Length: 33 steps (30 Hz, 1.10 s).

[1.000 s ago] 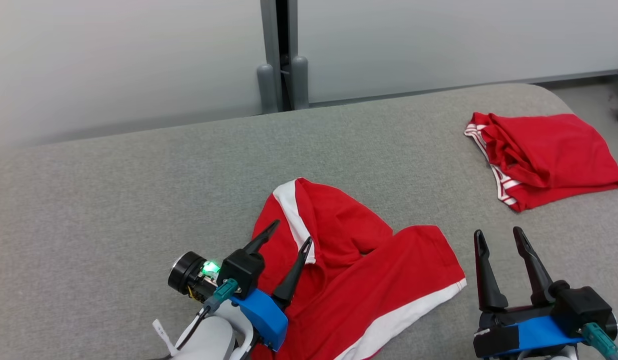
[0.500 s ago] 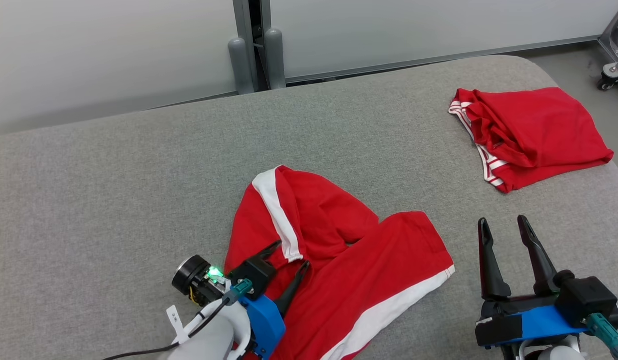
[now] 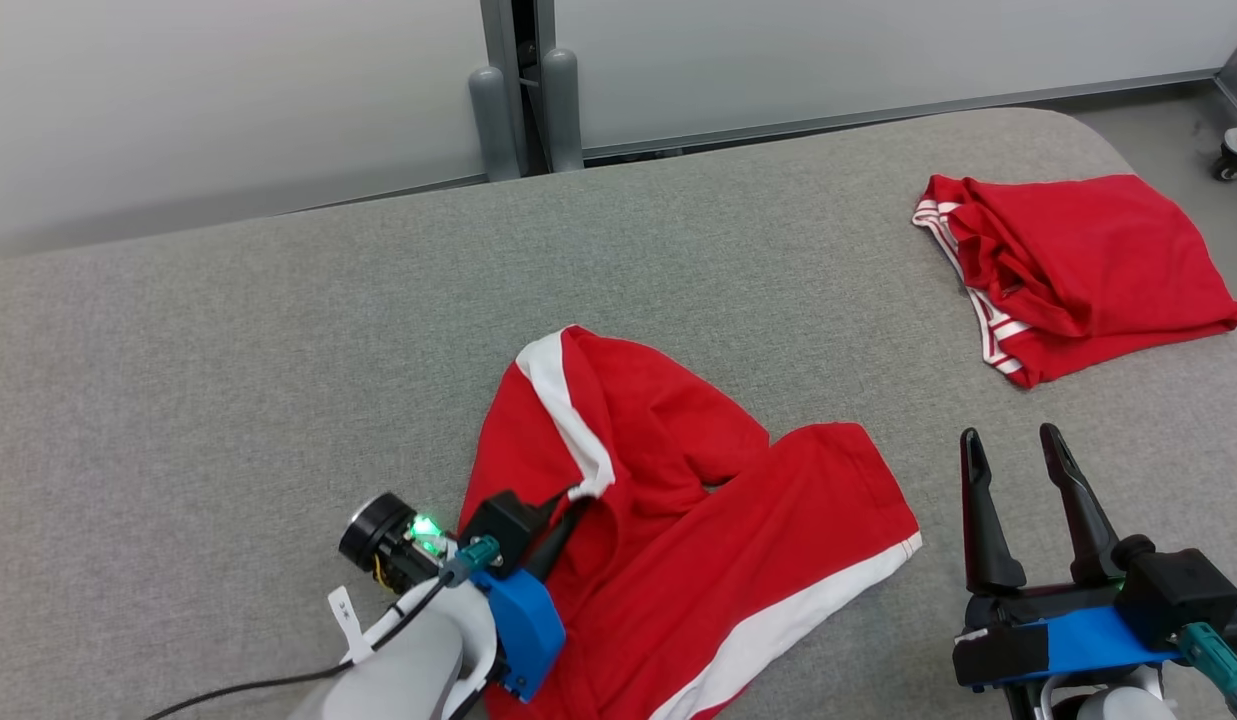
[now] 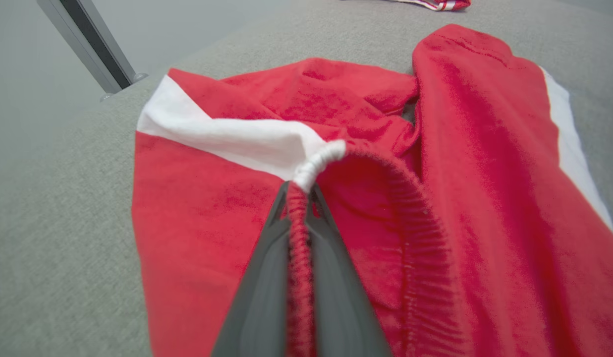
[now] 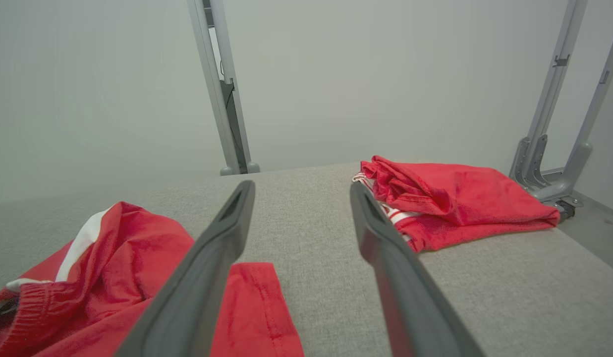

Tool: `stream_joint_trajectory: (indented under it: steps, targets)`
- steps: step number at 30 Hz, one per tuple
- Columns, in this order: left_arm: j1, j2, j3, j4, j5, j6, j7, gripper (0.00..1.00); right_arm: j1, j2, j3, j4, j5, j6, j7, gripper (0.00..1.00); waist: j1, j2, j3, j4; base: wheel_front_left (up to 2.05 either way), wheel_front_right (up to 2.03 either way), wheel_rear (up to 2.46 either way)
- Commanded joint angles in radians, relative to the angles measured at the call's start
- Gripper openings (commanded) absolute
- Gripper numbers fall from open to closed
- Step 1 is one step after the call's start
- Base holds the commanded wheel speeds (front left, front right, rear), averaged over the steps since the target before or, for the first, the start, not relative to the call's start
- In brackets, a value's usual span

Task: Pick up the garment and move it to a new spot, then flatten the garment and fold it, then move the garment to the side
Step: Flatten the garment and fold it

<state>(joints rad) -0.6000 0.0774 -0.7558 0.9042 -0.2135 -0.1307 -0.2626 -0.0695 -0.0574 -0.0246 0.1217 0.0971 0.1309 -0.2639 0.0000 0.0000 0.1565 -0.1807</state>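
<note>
The garment, near centre, is pinched at its waistband by the left gripper; the right gripper is held spread. The seemingly shallow bite could be lost on lifting.

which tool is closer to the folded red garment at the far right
Right. The right tool stands open short of the folded red garment, bare grey surface between. The left tool is farther off, shut on the waistband of the spread red shorts.
</note>
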Motion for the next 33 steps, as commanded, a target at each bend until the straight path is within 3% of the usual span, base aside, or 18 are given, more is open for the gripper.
stream_joint_trajectory:
  steps: [1, 8, 16, 20, 25, 26, 27, 28, 33]
  targets:
    - [-0.015, 0.007, 0.009, -0.015, -0.007, 0.001, -0.003, 0.0, -0.01, 0.005, -0.001, -0.006, 0.0, 0.0, 0.0, 1.0, 0.0, 0.0, 0.0, 0.003, 0.0, 0.0, 0.0]
    - [-0.018, 0.05, 0.095, -0.131, -0.034, 0.029, -0.003, 0.0, 0.011, 0.006, -0.013, -0.008, 0.006, 0.0, 0.0, 1.0, 0.0, 0.0, -0.004, 0.035, 0.0, 0.0, 0.0]
    - [0.017, 0.171, 0.271, -0.265, -0.076, 0.087, -0.003, 0.0, 0.004, 0.007, -0.015, -0.012, 0.01, 0.0, 0.0, 1.0, 0.0, 0.0, 0.002, 0.055, 0.0, 0.0, 0.0]
    - [0.056, 0.223, 0.355, -0.285, -0.096, 0.104, -0.003, 0.0, 0.002, 0.007, -0.014, -0.007, 0.012, 0.0, 0.0, 1.0, 0.0, 0.0, 0.009, 0.053, 0.0, 0.0, 0.0]
    - [0.118, 0.243, 0.432, -0.256, -0.118, 0.121, -0.003, 0.0, -0.002, 0.007, -0.016, 0.004, 0.012, 0.0, 0.0, 1.0, 0.0, 0.0, 0.016, 0.05, 0.0, 0.0, 0.0]
    - [0.127, 0.242, 0.444, -0.251, -0.118, 0.123, -0.003, 0.21, -0.002, 0.007, -0.014, 0.006, 0.011, 0.0, 0.0, 1.0, 0.0, 0.0, 0.017, 0.05, 0.0, 0.0, 0.0]
    - [0.136, 0.239, 0.453, -0.248, -0.115, 0.127, -0.003, 0.93, -0.002, 0.007, -0.013, 0.008, 0.009, 0.0, 0.0, 1.0, 0.0, 0.0, 0.017, 0.051, 0.0, 0.0, 0.0]
    - [0.145, 0.232, 0.46, -0.251, -0.11, 0.13, -0.003, 1.0, -0.002, 0.007, -0.014, 0.009, 0.009, 0.0, 0.0, 1.0, 0.0, 0.0, 0.016, 0.054, 0.0, 0.0, 0.0]
    - [0.202, 0.201, 0.497, -0.294, -0.089, 0.128, -0.003, 1.0, 0.005, 0.007, -0.023, 0.015, 0.006, 0.0, 0.0, 1.0, 0.0, 0.0, 0.002, 0.081, 0.0, 0.0, 0.0]
